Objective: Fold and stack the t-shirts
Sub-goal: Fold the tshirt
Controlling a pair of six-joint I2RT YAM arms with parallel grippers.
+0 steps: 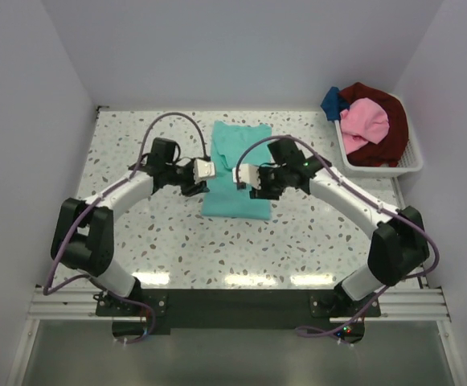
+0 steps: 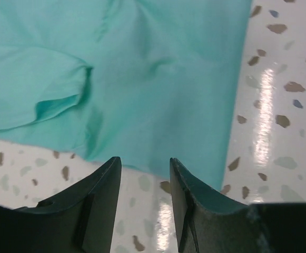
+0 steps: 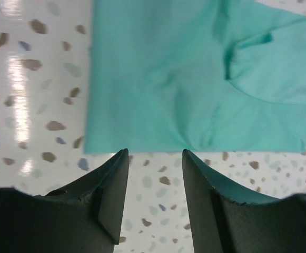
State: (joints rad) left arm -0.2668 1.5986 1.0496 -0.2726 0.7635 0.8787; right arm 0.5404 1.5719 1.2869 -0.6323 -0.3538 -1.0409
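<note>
At mid-table, btwn the two arms, lies the teal-green t-shirt (image 1: 237, 169), flat on the speckled top. It is folded into a narrow oblong, w/ its long side running away from the arm bases. Wrist views show a loose flap w/ a curved edge lying on top of the folded cloth. Its straight side edges lie flat on the table.

L gripper (image 2: 145, 159) hangs at the shirt's left edge, near the corner closest to the bases. Its jaws stand partly apart w/ nothing btwn them: only bare table and the cloth edge show in the gap, and the tips look clear of the fabric. R gripper (image 3: 154, 151) sits opposite at the right edge, jaws parted about as much and gripping nothing, w/ speckled table in the gap and the shirt edge just ahead of the tips.

Well apart, at the far right corner, a white slatted basket (image 1: 410, 165) holds the other tees in a heap. A dark red t-shirt (image 1: 390, 129) is the bulk of it, w/ a pink t-shirt (image 1: 366, 121) bunched on top. A blue t-shirt (image 1: 332, 103) hangs over the basket's far left rim. Terrazzo table (image 1: 137, 241) is boxed by plain white walls on 3 sides.
</note>
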